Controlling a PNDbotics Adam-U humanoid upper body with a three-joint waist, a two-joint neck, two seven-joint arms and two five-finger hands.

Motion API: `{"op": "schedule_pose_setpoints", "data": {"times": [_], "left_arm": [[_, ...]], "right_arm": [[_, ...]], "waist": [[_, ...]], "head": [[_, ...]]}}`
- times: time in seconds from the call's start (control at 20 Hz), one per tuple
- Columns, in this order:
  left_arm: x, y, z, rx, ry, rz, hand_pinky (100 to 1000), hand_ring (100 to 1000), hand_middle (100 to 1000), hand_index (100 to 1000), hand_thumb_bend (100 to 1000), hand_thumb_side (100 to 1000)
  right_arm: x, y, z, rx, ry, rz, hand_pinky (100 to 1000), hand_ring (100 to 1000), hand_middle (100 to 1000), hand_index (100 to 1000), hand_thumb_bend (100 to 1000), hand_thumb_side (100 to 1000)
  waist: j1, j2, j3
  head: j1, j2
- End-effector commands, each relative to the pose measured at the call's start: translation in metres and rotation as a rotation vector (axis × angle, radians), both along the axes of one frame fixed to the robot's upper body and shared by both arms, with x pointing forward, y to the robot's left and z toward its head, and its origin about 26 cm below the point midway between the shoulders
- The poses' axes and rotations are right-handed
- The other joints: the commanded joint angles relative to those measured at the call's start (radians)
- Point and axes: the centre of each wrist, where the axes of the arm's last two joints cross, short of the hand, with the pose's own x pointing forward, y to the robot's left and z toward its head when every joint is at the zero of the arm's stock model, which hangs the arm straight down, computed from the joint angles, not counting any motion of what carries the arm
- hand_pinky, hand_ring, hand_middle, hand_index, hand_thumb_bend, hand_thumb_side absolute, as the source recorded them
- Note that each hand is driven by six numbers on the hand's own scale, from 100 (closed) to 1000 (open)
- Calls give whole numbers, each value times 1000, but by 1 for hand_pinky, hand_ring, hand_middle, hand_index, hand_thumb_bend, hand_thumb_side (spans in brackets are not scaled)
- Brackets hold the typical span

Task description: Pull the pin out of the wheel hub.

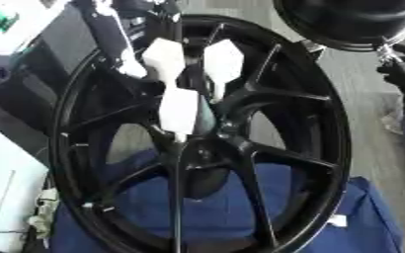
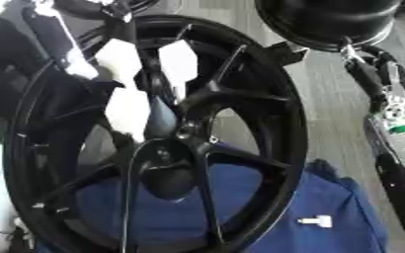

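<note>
The black wheel stood on a blue cloth over grey flooring, the left hand pinching something unresolved at the hub, a small white piece lying apart.

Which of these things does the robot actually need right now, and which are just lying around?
In the job: black wheel; its hub; left hand, reaching at the hub. The pin itself I cannot make out.
Lying about: blue cloth under the wheel; small white piece on the cloth; white sheets at the left.
</note>
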Motion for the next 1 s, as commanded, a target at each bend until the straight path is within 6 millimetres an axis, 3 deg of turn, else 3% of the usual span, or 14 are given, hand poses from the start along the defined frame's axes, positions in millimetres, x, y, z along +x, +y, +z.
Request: {"op": "schedule_pose_setpoints", "data": {"times": [0.05,0.3,0.35,0.4,0.55,0.65,0.8,1.0], "left_arm": [[-9,17,24,-23,-76,29,717,531,325,358,327,100],[-21,40,44,-78,-131,62,717,529,320,352,337,100],[-23,44,47,-84,-144,69,716,528,325,352,337,100],[-26,49,52,-92,-162,79,716,528,318,349,347,100],[-37,69,64,-132,-194,110,716,526,318,348,359,100],[-46,92,71,-153,-221,159,717,525,317,348,363,100],[-66,141,76,-206,-243,269,714,521,315,344,349,100],[-90,205,70,-294,-242,439,707,516,310,339,318,100]], "right_arm": [[-1,-5,14,-19,-33,-4,854,732,662,851,410,517],[-1,-7,13,-23,-27,-10,855,732,662,852,407,517],[-1,-7,13,-24,-26,-12,855,732,662,852,465,520],[-1,-7,12,-23,-25,-13,855,732,663,852,407,518],[-2,-9,11,-26,-21,-18,855,732,663,852,406,519],[-3,-13,12,-32,-20,-28,855,732,663,852,406,519],[-6,-20,12,-39,-17,-48,855,732,663,852,406,519],[-9,-29,13,-44,-22,-76,856,732,663,853,405,519]], "waist": [[0,-39,1],[-1,-50,9],[-1,-51,11],[-1,-54,13],[-2,-64,22],[-1,-68,31],[-1,-72,51],[-4,-82,79]], "head": [[-2,6],[-5,14],[-5,14],[-6,15],[-11,19],[-19,23],[-34,34],[-57,47]]}}
